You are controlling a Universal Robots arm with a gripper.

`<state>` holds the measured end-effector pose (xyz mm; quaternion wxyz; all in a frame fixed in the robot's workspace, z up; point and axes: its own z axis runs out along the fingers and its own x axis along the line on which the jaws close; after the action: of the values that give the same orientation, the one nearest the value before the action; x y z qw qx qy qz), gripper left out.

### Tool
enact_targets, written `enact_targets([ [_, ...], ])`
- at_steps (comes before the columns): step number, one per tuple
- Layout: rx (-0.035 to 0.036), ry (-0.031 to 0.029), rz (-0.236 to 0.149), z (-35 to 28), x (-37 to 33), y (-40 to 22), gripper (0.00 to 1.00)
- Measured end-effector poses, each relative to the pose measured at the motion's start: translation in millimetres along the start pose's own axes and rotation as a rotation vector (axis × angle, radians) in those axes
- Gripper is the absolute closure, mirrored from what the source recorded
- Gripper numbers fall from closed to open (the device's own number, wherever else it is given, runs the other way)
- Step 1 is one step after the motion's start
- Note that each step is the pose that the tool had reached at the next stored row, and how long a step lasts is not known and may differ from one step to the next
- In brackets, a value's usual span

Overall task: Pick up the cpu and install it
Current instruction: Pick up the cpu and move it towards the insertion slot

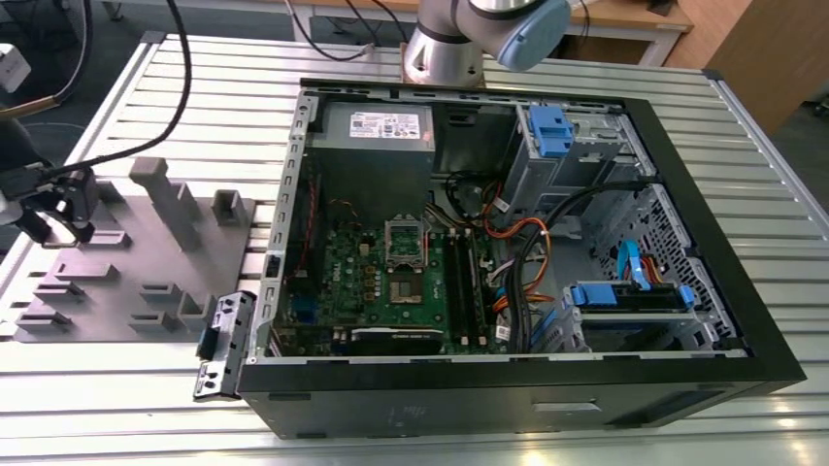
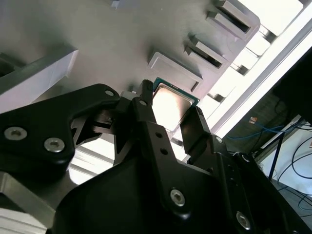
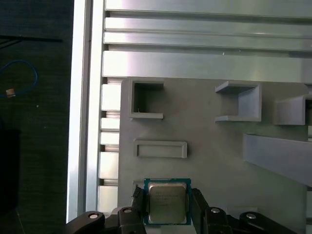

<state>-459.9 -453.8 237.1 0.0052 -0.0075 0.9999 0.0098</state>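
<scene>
Aluminium slatted table (image 1: 116, 388), carrying everything listed below. Black computer case (image 1: 518, 403), lying on its side with the panel off, toward the exterior view's right; green circuit board (image 1: 388, 291) inside. Grey plastic tray (image 1: 130, 254) with raised blocks, on the table just beside the case, toward the exterior view's left. Black gripper (image 1: 52, 209), low over the tray's outer end; fingers (image 3: 139, 204) a narrow way apart, closed against two opposite edges of the cpu (image 3: 168, 202). Silver-topped and green-rimmed, the cpu is held flat between them, lifted above the tray.
</scene>
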Motion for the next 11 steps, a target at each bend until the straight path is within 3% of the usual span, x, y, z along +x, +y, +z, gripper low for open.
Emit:
enact_targets([
  [11,-0.0001,0.0003,0.0,20.0,0.2,-1.2,0.53],
])
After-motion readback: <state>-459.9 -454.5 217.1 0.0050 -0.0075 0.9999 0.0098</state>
